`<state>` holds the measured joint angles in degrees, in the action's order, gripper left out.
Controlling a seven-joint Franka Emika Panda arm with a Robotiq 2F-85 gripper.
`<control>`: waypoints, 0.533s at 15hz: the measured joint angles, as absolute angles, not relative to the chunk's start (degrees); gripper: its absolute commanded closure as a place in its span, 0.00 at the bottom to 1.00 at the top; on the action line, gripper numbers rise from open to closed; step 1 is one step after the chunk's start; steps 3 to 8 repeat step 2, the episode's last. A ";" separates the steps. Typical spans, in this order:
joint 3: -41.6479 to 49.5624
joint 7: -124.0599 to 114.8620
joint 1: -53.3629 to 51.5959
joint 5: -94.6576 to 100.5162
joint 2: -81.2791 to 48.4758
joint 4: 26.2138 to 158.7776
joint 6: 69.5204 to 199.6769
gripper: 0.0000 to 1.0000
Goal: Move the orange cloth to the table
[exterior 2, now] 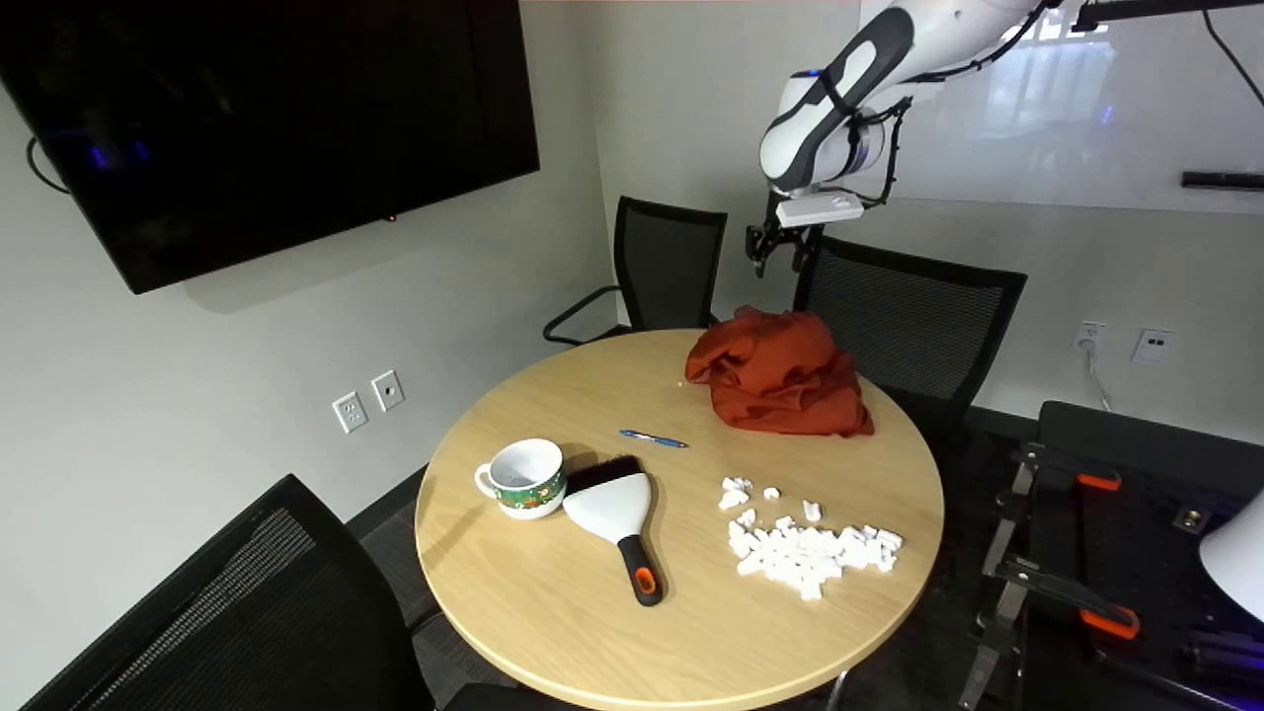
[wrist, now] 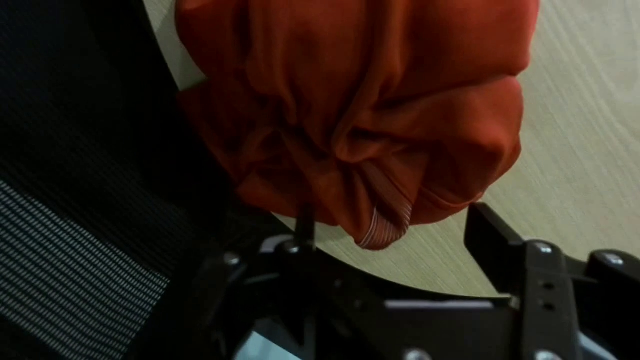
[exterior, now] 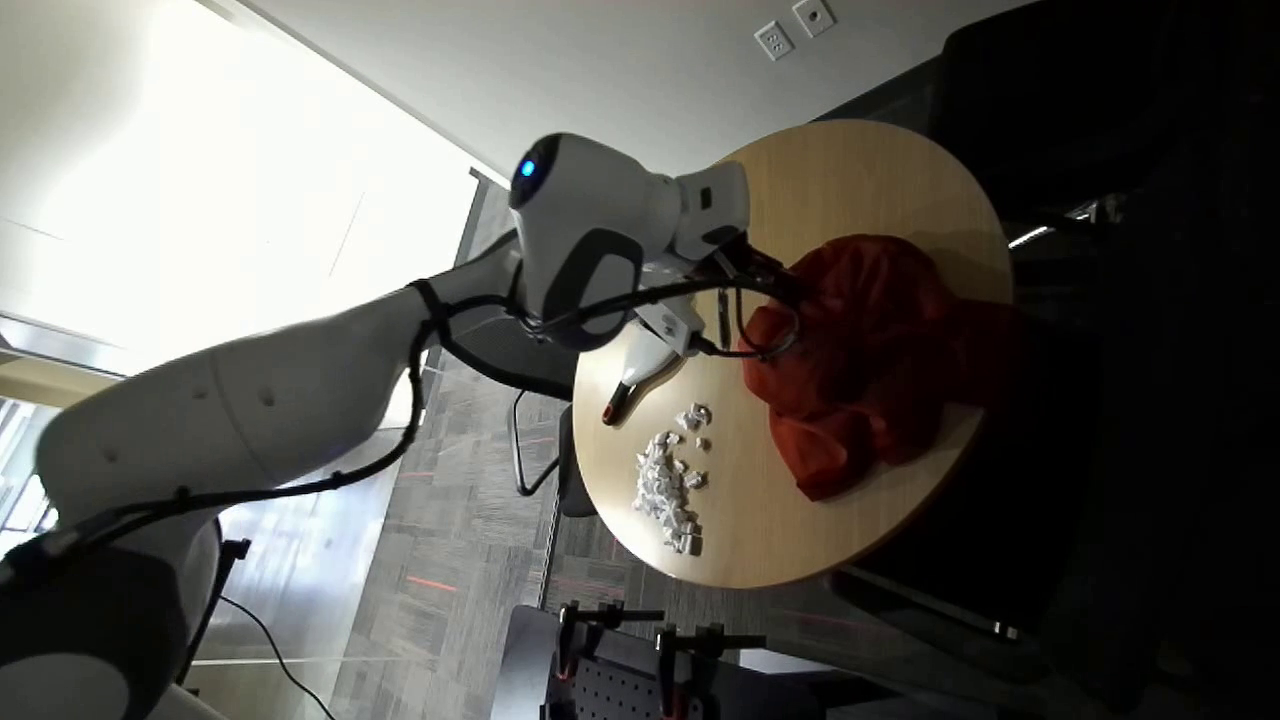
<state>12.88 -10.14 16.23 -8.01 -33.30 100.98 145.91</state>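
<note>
1. One crumpled orange-red fabric cloth (exterior 2: pixel 780 375) lies heaped on a round, pale wood-grain surface (exterior 2: pixel 711 632), close to the edge and near a black mesh-backed chair (exterior 2: pixel 908 306).
2. Black two-fingered jaws hang above the heap, spread wide, apart from the cloth and holding nothing.
3. The step in hand appears to be the finish, though an approach to grasp cannot be ruled out; if finished, the next move calls for lifting clear without snagging the loose folds.
4. No brand, label or writing can be read; any print on the slim blue pen (exterior 2: pixel 654 438) is too small to tell.
</note>
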 measured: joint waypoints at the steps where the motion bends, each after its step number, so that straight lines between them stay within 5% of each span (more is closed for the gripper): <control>1: 12.87 -9.09 16.38 -7.97 -30.41 101.30 142.01 0.00; 8: 12.88 -8.01 16.52 -7.88 -27.57 101.47 137.96 0.00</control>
